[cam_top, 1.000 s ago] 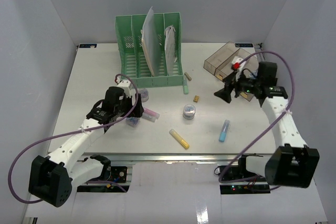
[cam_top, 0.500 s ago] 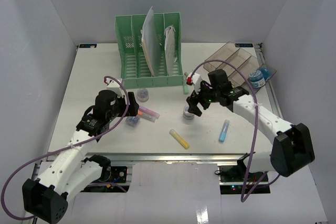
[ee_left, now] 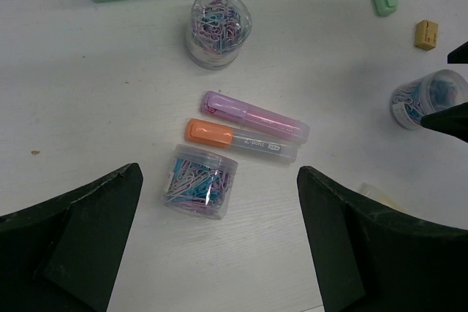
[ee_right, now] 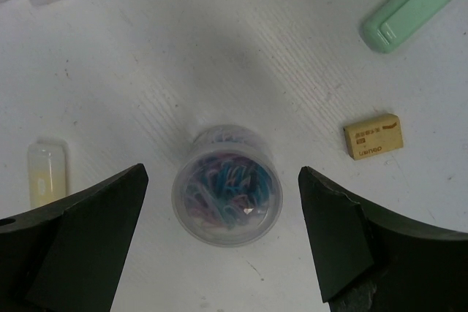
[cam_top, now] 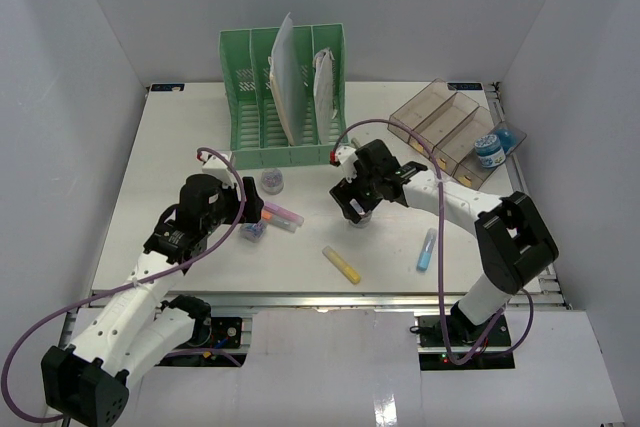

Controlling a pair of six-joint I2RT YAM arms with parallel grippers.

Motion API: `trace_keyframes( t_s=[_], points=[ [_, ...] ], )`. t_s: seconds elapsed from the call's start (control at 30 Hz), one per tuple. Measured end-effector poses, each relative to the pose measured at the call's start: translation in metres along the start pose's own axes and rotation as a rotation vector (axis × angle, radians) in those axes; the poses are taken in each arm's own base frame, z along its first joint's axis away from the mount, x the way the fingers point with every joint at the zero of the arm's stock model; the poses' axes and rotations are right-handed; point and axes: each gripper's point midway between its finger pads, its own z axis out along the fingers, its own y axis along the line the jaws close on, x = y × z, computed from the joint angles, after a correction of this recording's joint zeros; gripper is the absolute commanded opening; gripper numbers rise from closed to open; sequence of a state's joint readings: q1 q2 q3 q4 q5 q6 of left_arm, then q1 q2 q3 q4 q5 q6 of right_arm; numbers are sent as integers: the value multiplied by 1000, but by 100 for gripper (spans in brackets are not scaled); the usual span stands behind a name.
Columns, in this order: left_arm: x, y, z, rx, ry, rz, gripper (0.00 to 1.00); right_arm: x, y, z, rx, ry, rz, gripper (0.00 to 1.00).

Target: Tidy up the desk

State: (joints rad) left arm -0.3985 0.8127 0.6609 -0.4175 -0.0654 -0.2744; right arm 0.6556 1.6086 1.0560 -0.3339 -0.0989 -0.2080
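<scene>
right pincer released, its jaws wide to either side of a clip tub and apart from it on both sides; left pincer likewise released, hanging over a second clip tub; neither grasps anything.

risks, as i judge them: the tub under the right pincer is round, smooth and clear, so jaws closing off-centre could squirt it sideways or tip it; i cannot tell whether its lid is seated, and a hard squeeze might pop it and scatter clips; on the left, the orange marker lies just beside the tub, with the purple highlighter alongside it, so a finger coming down there could catch or roll a pen; the two arms work near each other at mid-desk, so a wide swing risks a knock.

materials: both tubs are thin glossy plastic packed with tangled coloured wire clips; the pens are slim cylinders, matte caps, translucent barrels; a small tan block, boxy and printed, lies near a pale green highlighter.

the desk lies under everything, flat, white, faintly scuffed; at its far edge stands the green file rack, slotted, holding papers; far right, a clear brown tray.
</scene>
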Motion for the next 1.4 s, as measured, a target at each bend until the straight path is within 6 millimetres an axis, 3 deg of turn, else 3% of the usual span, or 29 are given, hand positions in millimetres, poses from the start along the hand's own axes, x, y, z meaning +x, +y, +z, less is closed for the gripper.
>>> trace_keyframes(
  t_s=[0.1,0.27,0.47,0.87,1.0,1.13,1.23,1.3,1.4],
  points=[
    [0,0,0,0,0,0,98,4,0,9,18,29,-10,90],
    [-1,0,-1,1,-5,1,98,13,-5,16,71,73,-39,100],
    [-2,0,-1,2,-7,3,98,14,-10,15,99,86,-71,80],
    [-4,-1,-4,7,-20,3,98,19,1,14,20,102,-132,46],
    [-4,-1,-4,8,-20,3,98,22,5,11,-6,115,-149,29],
    [-5,-1,-5,10,-26,3,98,18,3,5,-13,126,-175,18],
    [-7,-2,-7,13,-35,4,98,2,-7,-5,-31,88,-178,18],
    [-7,-3,-7,18,-36,6,98,-14,-27,-19,-23,36,-152,18],
    [-7,-5,-8,30,-34,9,98,-41,-82,-52,48,-84,-89,16]
  ],
)
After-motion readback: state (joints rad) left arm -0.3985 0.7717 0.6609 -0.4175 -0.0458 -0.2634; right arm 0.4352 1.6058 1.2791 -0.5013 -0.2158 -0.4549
